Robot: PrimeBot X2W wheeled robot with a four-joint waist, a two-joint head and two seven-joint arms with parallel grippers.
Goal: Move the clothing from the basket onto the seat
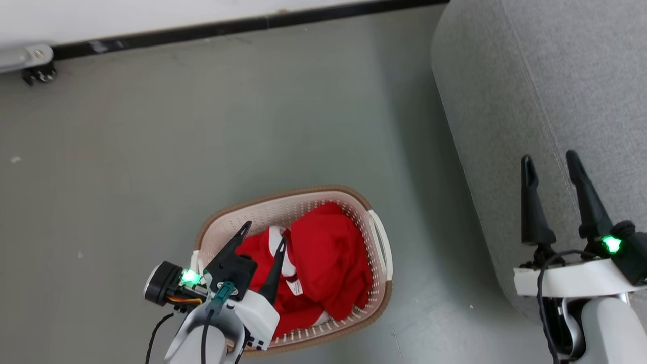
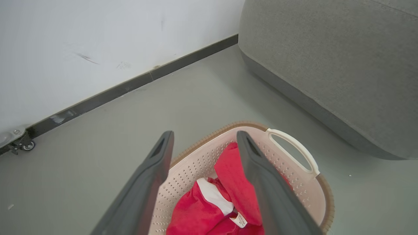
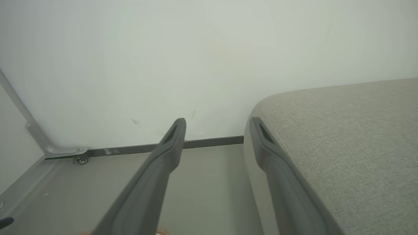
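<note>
The red clothing (image 1: 323, 258) with white trim lies bunched inside the cream basket (image 1: 376, 237), which stands on the floor left of the seat. My left gripper (image 1: 264, 233) hangs open just above the basket's left half, nothing between its fingers. From the left wrist, the clothing (image 2: 202, 215) and the basket (image 2: 294, 147) show between and beyond my left gripper (image 2: 205, 137). The grey seat (image 1: 530, 91) fills the right side. My right gripper (image 1: 550, 160) is open over the seat's edge, empty. The right wrist view has my right gripper (image 3: 217, 123) beside the seat (image 3: 352, 137).
A white wall with a dark baseboard (image 1: 227, 28) runs along the far side. A small castor on a metal frame (image 1: 38, 71) sits at the far left. Grey floor (image 1: 202, 141) spreads between the wall, basket and seat.
</note>
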